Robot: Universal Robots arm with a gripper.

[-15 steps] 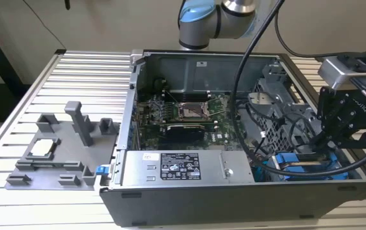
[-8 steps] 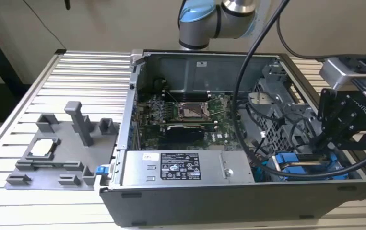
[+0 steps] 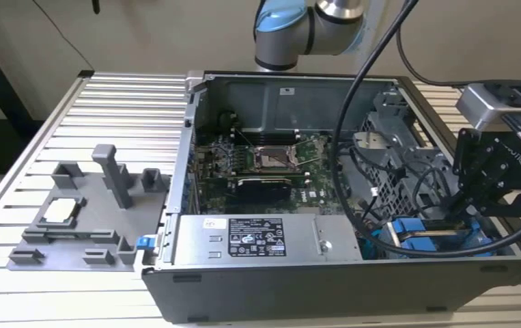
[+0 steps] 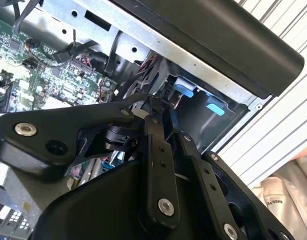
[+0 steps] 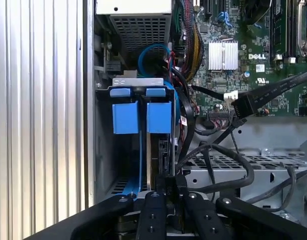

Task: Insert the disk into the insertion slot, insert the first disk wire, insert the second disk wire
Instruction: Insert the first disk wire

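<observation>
Well, at the left edge of the slatted metal table (image 3: 60,301) I see a grey moulded plastic fixture (image 3: 78,219), then the open dark computer case (image 3: 333,287). In its near corner on the exterior view's right, the silver-grey disk (image 5: 158,117) in its bright blue frame sits edge-on inside the grey metal insertion slot (image 5: 138,81). My black gripper (image 5: 168,192) hangs just over it, fingers closed on its top.

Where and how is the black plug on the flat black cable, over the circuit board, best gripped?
Probably the black plug itself, not the flat cable behind it. Its broad face seems turned toward the open side of the case, over the circuit board, so come in from that side and pinch across its two long edges.
</observation>
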